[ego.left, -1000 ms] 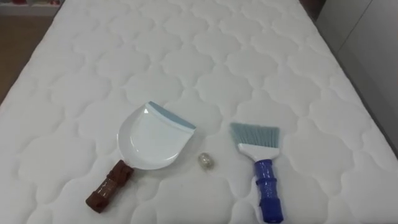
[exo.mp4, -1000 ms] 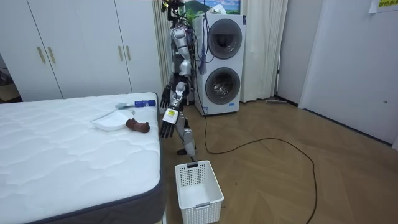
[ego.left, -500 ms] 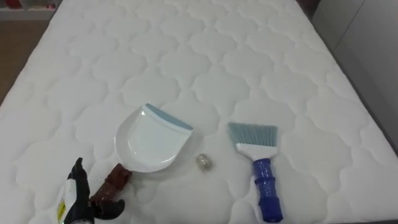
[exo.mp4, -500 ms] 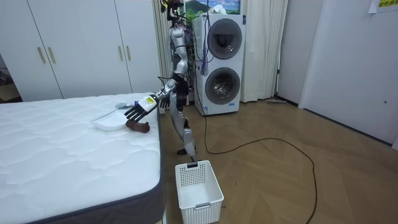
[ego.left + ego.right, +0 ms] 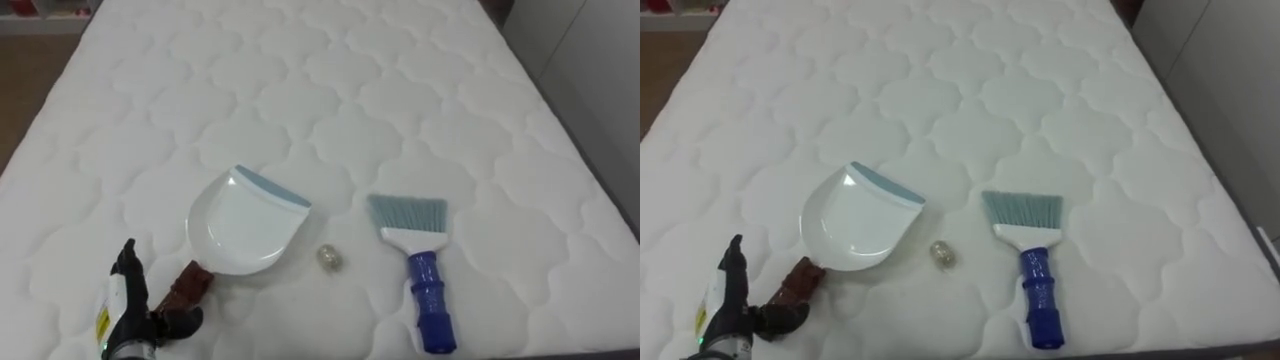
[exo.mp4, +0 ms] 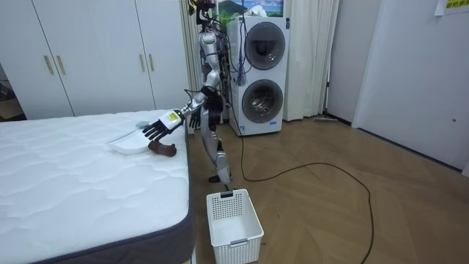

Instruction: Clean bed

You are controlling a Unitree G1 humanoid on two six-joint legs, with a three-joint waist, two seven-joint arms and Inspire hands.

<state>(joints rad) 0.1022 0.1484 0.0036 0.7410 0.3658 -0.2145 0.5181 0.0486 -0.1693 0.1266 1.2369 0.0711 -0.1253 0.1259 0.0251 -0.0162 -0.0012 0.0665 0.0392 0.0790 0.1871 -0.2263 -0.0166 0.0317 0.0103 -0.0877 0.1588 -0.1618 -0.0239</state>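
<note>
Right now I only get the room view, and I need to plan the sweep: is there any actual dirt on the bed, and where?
Observer: Yes, one small pale crumb lies on the mattress, between the dustpan and the brush, touching neither.
Operator: Which way does the dustpan's mouth face?
Observer: Away from the robot and toward its right. Its brown handle points back toward the robot's left.
Operator: Has the left hand got that handle?
Observer: Not yet. The left hand is open beside the handle's near end, fingers straight, thumb close to it.
</note>
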